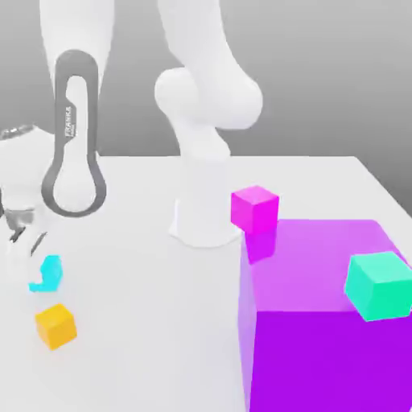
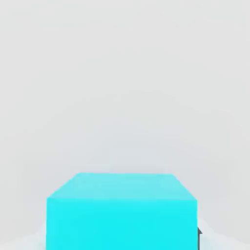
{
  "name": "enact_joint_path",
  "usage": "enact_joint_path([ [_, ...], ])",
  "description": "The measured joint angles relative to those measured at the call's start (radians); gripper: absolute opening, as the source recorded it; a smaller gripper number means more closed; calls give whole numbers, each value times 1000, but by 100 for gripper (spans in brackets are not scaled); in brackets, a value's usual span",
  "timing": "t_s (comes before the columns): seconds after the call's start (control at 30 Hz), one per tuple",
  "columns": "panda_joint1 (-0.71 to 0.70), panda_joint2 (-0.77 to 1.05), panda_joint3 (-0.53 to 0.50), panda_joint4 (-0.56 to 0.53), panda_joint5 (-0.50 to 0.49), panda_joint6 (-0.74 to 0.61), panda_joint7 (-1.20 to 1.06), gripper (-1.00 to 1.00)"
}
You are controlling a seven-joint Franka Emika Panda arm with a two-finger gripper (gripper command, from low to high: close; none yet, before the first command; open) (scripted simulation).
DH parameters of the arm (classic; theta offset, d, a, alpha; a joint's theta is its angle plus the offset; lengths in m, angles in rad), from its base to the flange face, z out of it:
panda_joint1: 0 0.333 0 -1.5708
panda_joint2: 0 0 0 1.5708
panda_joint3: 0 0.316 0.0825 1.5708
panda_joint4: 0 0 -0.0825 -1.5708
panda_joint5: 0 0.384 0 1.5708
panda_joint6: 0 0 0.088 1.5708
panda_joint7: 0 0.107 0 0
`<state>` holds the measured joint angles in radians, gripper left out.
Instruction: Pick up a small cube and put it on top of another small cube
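The robot's fingers [image 1: 30, 241] are clamped on a small cyan cube [image 1: 47, 273] low over the white worktop [image 1: 137, 306], just beside a small orange cube [image 1: 55, 325].

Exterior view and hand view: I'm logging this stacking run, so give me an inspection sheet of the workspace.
Surface: white table, flat.
Job's things: cyan cube at the gripper; orange cube just in front of it, apart.
Clutter: magenta cube by the arm's base; large purple block; teal cube at that block.
Grippers: fingers shut on the cyan cube.
Cables: nothing seen.
Surroundings: plain grey backdrop.
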<state>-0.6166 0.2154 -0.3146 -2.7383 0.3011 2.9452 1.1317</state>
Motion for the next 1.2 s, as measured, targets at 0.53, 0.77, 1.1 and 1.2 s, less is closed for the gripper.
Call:
enact_joint_path([
  [0.53, 356, -432, 83, 30, -139, -481, -192, -100],
  [0.77, 553, -675, 235, 78, -180, -760, -398, -100],
  [1.1, 741, -846, 401, 9, -234, -846, -583, 100],
  [1.2, 741, -846, 401, 9, -234, -846, -583, 100],
])
